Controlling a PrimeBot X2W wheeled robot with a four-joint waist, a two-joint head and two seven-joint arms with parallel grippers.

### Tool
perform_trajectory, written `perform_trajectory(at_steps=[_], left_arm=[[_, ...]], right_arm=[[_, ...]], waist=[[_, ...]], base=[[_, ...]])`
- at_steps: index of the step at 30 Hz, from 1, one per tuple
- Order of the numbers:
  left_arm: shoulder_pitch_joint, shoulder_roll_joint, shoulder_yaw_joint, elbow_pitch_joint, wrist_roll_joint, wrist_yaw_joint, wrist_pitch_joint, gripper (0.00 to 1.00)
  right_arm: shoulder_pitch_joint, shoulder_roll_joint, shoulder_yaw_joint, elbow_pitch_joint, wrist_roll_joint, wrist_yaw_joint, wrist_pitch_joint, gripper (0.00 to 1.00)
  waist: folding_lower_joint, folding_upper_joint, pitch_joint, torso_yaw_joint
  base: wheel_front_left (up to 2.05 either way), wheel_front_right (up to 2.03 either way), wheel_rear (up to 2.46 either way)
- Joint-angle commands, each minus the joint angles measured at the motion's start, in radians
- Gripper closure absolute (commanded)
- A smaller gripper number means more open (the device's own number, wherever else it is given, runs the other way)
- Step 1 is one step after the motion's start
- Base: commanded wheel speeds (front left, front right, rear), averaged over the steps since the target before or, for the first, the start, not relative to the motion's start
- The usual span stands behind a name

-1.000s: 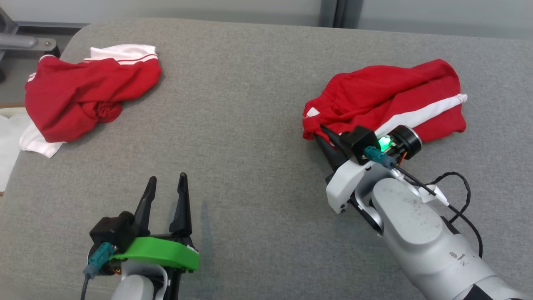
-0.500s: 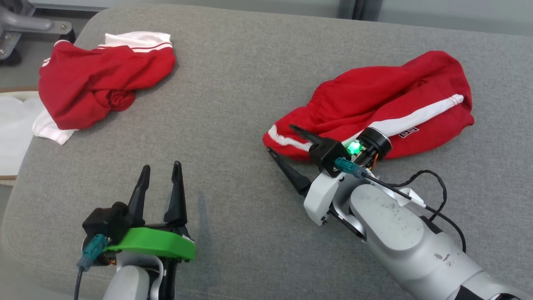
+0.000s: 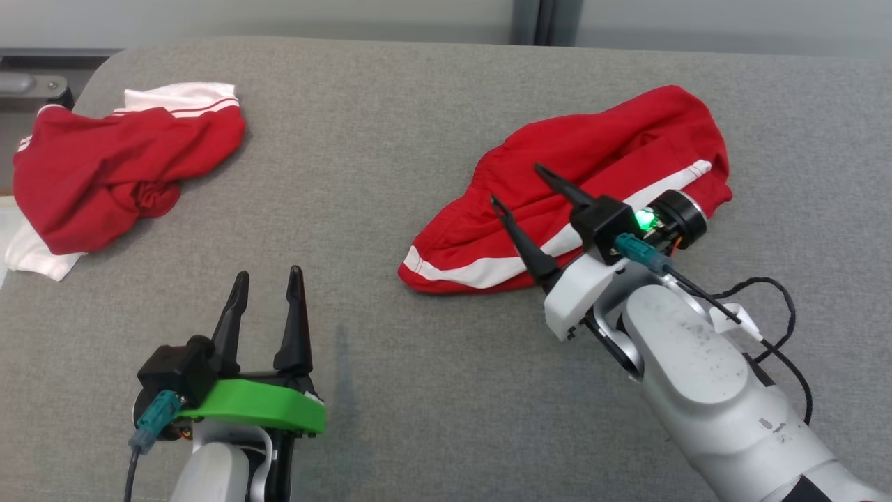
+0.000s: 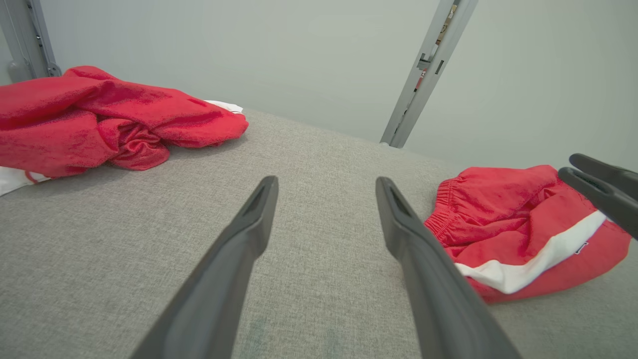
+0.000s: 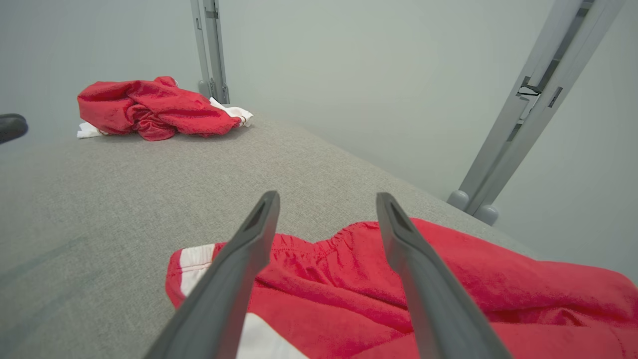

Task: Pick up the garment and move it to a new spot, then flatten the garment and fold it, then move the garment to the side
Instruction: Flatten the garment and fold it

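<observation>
**Where things lie around my pincers**

My right pincer (image 3: 516,184) hangs over the near-left part of the crumpled red cloth shorts with a white stripe (image 3: 599,150), which lie on the wide grey fabric cushion (image 3: 376,132). My left pincer (image 3: 268,272) sits well to its left. Far ahead-left of that lies a bunched red-and-white cloth garment (image 3: 104,167).

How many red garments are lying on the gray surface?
2. The crumpled garment lies at the far left of the gray surface; the striped garment lies on the right, beneath the open right gripper. Nothing seems hidden.
</observation>
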Motion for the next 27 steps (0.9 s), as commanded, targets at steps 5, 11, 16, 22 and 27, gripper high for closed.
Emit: perform_trajectory(at_steps=[5,11,16,22,27], left_arm=[[-0.005,0.003,0.002,-0.004,0.016,-0.009,-0.001,0.00],[0.030,0.003,0.014,0.009,0.023,-0.012,-0.001,0.00],[0.064,0.003,0.029,0.022,0.023,-0.013,-0.001,0.00],[0.118,0.003,0.030,0.025,0.004,-0.013,-0.001,0.00],[0.161,0.003,0.033,0.022,-0.005,-0.006,-0.001,0.00]], right_arm=[[0.088,-0.004,-0.164,-0.071,-0.061,-0.001,-0.005,0.00],[0.198,-0.003,-0.328,-0.153,-0.083,-0.001,-0.005,0.00],[0.292,-0.003,-0.418,-0.204,-0.068,-0.001,-0.005,0.00],[0.415,-0.003,-0.491,-0.255,-0.041,-0.001,-0.005,0.00],[0.494,-0.004,-0.503,-0.290,-0.026,-0.001,-0.005,0.00]], waist=[[0.0000,0.0000,-0.046,-0.062],[0.0000,0.0000,-0.084,-0.110],[0.0000,0.0000,-0.121,-0.139],[0.0000,0.0000,-0.166,-0.147],[0.0000,0.0000,-0.181,-0.149]], base=[[0.00,0.00,0.00],[0.00,0.00,0.00],[0.00,0.00,0.00],[0.00,0.00,0.00],[0.00,0.00,0.00]])
